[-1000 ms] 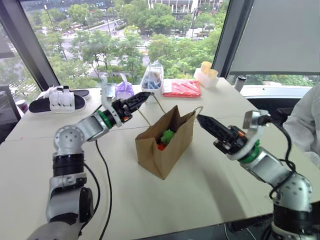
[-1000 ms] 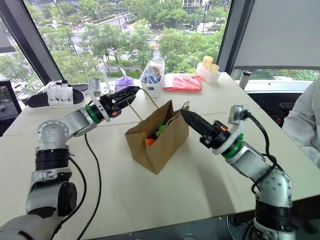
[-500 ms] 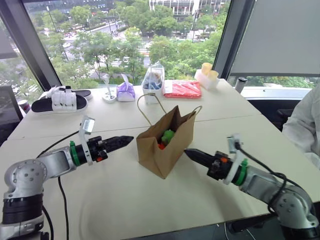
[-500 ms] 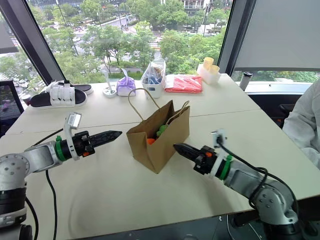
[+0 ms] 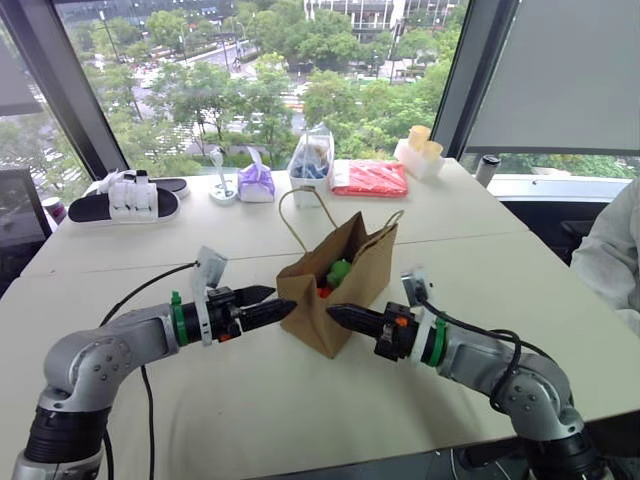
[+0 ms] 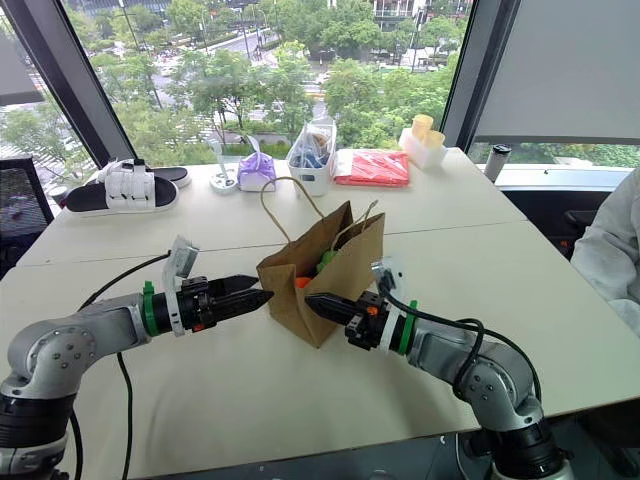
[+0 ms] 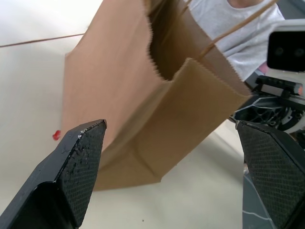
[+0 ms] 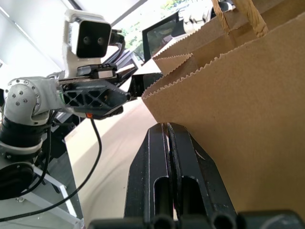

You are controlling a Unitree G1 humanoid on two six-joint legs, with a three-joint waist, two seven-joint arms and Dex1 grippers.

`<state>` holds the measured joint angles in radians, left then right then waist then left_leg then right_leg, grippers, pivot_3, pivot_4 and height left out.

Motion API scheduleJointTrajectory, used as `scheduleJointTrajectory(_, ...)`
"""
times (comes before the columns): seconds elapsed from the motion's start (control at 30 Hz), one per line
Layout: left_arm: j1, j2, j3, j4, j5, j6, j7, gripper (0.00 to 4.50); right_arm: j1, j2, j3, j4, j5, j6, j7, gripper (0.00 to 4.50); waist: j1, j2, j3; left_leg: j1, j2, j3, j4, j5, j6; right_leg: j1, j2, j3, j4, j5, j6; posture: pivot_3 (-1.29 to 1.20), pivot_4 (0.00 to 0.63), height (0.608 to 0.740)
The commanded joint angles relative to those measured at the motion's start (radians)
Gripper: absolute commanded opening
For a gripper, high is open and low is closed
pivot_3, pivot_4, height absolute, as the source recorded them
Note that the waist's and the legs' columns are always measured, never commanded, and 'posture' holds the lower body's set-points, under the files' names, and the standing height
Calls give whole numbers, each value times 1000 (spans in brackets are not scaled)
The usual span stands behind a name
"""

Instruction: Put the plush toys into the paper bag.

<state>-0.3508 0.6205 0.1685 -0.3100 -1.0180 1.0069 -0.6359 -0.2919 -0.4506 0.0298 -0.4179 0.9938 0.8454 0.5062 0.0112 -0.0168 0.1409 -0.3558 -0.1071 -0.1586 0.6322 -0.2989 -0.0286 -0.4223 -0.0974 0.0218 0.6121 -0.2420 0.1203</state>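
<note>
The brown paper bag [image 5: 345, 285] stands open in the middle of the table, its loop handles up. Inside its mouth show the green plush toy [image 5: 341, 270] and, below it, a bit of the orange plush toy [image 5: 322, 292]. My left gripper [image 5: 270, 303] is level and open, its tips just short of the bag's left side; in the left wrist view its fingers [image 7: 81, 157] spread wide with the bag [image 7: 143, 95] between them. My right gripper [image 5: 335, 315] is shut and empty, with its tip against the bag's upper front wall.
Along the far edge lie a black and white sandal [image 5: 130, 200], a purple pouch [image 5: 257, 182], a clear plastic bag of items [image 5: 310, 160], a red packet [image 5: 370, 178] and yellow cups [image 5: 422, 150]. A person in white sits at the right edge [image 5: 620, 250].
Both arms have come down from the bag's top and drawn in close to the bag. The left gripper has left the handle.
</note>
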Motion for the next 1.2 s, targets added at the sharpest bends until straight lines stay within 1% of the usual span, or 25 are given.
scheduleJointTrajectory(0.03,-14,-5,-33,-60,24,-35,-18,4500,-19,16,-5,-9,-5,-2,1,64,0,0,0,0,0,0,0,0,0,0,0,0,0,0,0,0,150,740)
scheduleJointTrajectory(0.23,-14,-33,-92,-111,47,-47,-10,4500,-30,26,4,1,-24,-3,14,64,0,0,0,0,0,0,0,0,0,0,0,0,0,0,0,0,150,740)
scheduleJointTrajectory(0.33,-14,-51,-133,-114,89,-68,-7,4500,-31,34,11,9,-39,-4,20,64,0,0,0,0,0,0,0,0,0,0,0,0,0,0,0,0,150,740)
scheduleJointTrajectory(0.5,-30,-74,-196,-81,168,-105,-16,4500,-33,49,25,26,-71,-9,30,64,0,0,0,0,0,0,0,0,0,0,1,0,0,0,0,0,150,740)
scheduleJointTrajectory(0.67,-57,-104,-212,-53,220,-129,-11,4500,-39,60,28,35,-90,-7,34,64,1,0,0,0,0,0,0,0,0,0,1,0,0,0,0,0,150,740)
scheduleJointTrajectory(0.8,-86,-118,-276,-15,328,-171,1,4500,-43,73,24,39,-97,-9,34,64,1,0,0,0,0,0,0,0,0,0,1,0,0,0,0,0,150,740)
scheduleJointTrajectory(0.93,-113,-148,-295,5,356,-174,-2,4500,-50,92,18,42,-102,-9,34,64,1,0,0,0,0,0,0,0,0,0,1,0,0,0,0,0,150,740)
scheduleJointTrajectory(1.03,-119,-155,-299,10,375,-172,-9,3616,-52,100,3,37,-97,-7,34,0,0,0,0,0,0,0,0,0,0,0,1,0,1,0,0,0,150,740)
scheduleJointTrajectory(1.17,-126,-154,-299,16,388,-170,-14,1702,-54,107,-25,28,-74,2,35,0,0,0,0,0,0,0,0,0,0,0,1,0,1,0,0,0,150,740)
scheduleJointTrajectory(1.2,-128,-154,-299,18,390,-170,-14,1303,-52,106,-32,23,-64,7,39,0,0,0,0,0,0,0,0,0,0,0,1,0,1,0,0,0,150,740)
